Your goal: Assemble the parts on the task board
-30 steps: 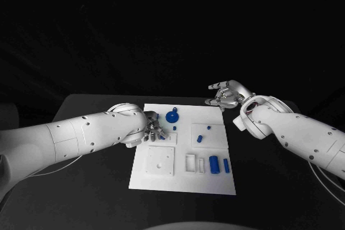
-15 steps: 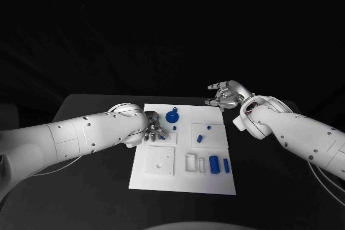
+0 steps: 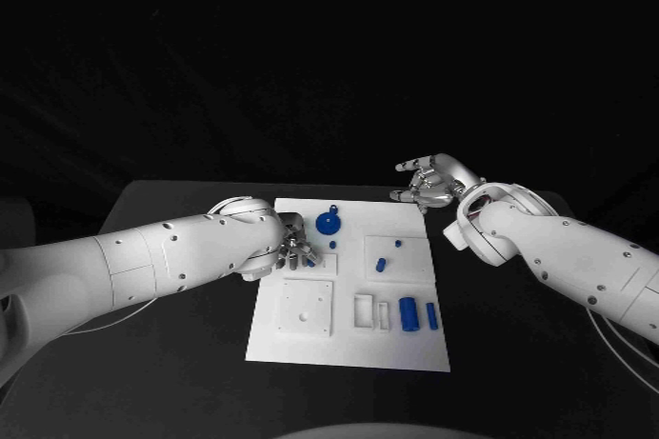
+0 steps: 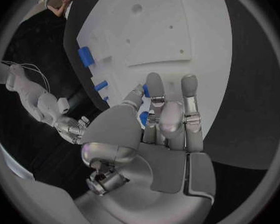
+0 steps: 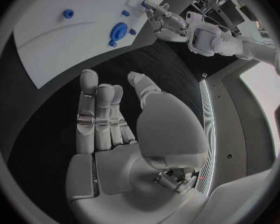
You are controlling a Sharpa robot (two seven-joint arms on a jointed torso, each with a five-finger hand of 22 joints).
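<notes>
The white task board [image 3: 350, 349] lies in the middle of the black table. On it are a blue round disc [image 3: 329, 222], several small blue pegs [image 3: 381, 264] and two blue cylinders [image 3: 408, 312]. My left hand [image 3: 292, 253] rests at the board's left edge, palm down. In the left wrist view its fingertips [image 4: 154, 82] close with the thumb round a small blue part [image 4: 143, 117]. My right hand [image 3: 432, 182] hovers off the board's far right corner, fingers side by side and thumb apart, holding nothing [image 5: 109, 114].
White raised blocks with recesses [image 3: 308, 308] stand on the board's near half. The right wrist view shows the blue disc [image 5: 119, 33] and my left hand [image 5: 154, 10] beyond it. Bare black table lies on both sides of the board.
</notes>
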